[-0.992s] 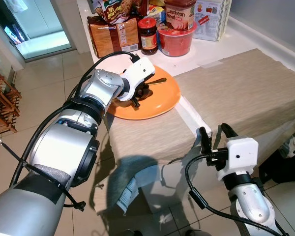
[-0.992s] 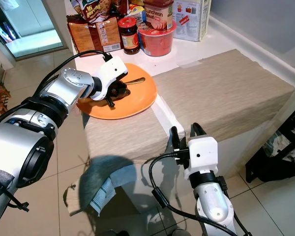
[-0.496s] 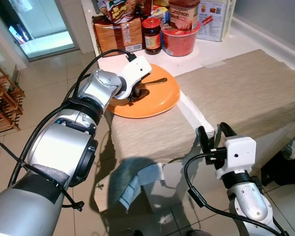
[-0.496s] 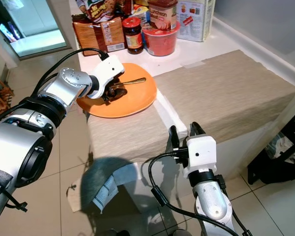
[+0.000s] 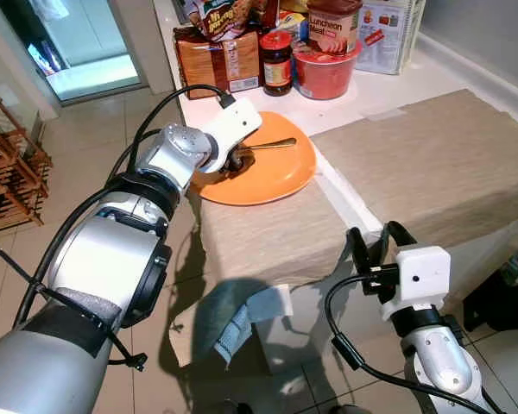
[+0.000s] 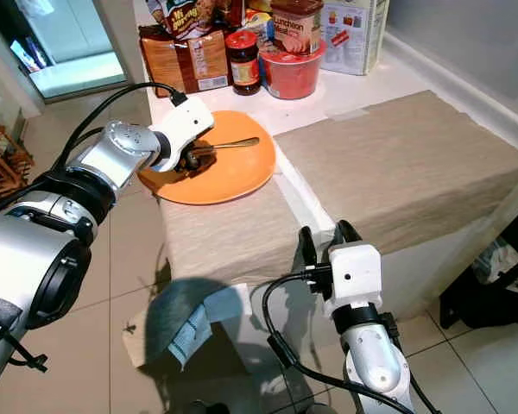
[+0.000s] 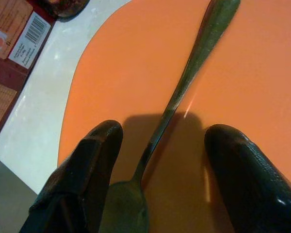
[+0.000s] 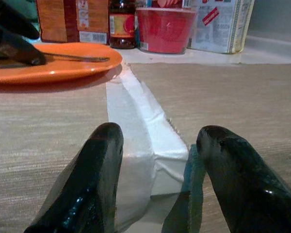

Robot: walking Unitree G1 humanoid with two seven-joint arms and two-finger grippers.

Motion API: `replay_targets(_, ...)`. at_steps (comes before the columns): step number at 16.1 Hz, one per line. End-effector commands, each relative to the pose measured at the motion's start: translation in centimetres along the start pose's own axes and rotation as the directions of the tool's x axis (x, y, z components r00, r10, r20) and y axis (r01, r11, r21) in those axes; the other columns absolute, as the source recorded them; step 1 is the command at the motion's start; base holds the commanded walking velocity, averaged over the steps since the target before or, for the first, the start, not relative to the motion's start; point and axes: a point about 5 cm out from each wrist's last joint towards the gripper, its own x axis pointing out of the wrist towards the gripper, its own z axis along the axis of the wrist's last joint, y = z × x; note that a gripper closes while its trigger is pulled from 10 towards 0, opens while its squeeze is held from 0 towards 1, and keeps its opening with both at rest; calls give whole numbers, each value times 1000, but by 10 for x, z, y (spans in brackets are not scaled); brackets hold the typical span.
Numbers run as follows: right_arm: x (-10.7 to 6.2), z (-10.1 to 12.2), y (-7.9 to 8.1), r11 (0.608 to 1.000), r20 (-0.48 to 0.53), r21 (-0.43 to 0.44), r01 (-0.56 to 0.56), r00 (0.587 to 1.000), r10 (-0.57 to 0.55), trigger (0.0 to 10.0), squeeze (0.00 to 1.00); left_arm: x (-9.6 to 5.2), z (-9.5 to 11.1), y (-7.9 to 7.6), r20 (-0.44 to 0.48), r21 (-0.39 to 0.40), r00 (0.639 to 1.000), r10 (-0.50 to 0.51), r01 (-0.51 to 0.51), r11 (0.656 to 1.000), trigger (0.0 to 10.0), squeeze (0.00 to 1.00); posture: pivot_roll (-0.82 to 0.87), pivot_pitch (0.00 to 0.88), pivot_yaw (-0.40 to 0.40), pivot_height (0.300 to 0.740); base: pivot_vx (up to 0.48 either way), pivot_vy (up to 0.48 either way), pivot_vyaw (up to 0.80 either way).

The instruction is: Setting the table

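Nearest me, the right end effector [image 5: 373, 250] hangs at the front edge of the bench [image 5: 432, 164], its two black fingers spread apart and holding nothing. It points across the white strip [image 8: 140, 131] that runs between the two beige mats, well short of anything worth picking up.

Further in, on the left part of the bench, sits the orange plate [image 5: 281, 172], and on it lies the spoon [image 7: 184, 92]. The left end effector [image 5: 234, 162] is down over the plate's near-left part, fingers [image 7: 87, 170] apart, one on each side of the spoon's neck where the handle meets the bowl. From the left wrist view there looks to be a gap on both sides, so I would say the spoon is straddled but not yet gripped.

What matters for the coming move, as I judge it: the spoon's long axis runs straight away from the left end effector, bowl nearest the wrist, handle reaching out across the plate towards the robot's right and slightly away. The fingers stand crosswise to that axis, so closing them should catch the neck squarely. The left arm is plainly the nearer one; the right is well apart from the plate.

Beyond the plate, against the far side, stand a red bowl [image 5: 326, 71], a jar [image 5: 276, 62], and packets of food.
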Motion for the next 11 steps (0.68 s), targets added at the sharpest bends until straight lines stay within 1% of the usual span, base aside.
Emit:
replay_targets(1,-2,5,1,1000,18,-6,4,1000,-4,10000,0,-2,2,5,-4,-28,1000,17,-17,999,10000,0,-138,73,136,740,0,0,0)
replay_targets(3,-4,4,1,1000,13,-9,4,1000,-4,10000,0,-2,11,6,7,-20,1000,26,-26,999,10000,0,-146,76,141,740,0,0,0)
replay_targets(6,-5,4,2,1000,10,-7,6,1000,-6,10000,0,-1,16,3,18,-15,1000,12,-12,1000,10000,0,-158,74,148,740,0,0,0)
replay_targets(9,-8,3,2,1000,3,-8,6,1000,-6,10000,0,1,15,0,6,-35,1000,3,-3,999,10000,0,-170,72,150,740,0,0,0)
replay_targets(10,-10,3,3,1000,1,-8,8,1000,-8,10000,0,2,11,-3,-13,-55,1000,-14,14,998,10000,0,-180,70,153,740,0,0,0)
replay_targets(11,-11,3,3,1000,0,-7,9,1000,-9,10000,0,3,8,-4,-29,-57,999,-20,19,998,10000,0,-184,70,156,740,0,0,0)
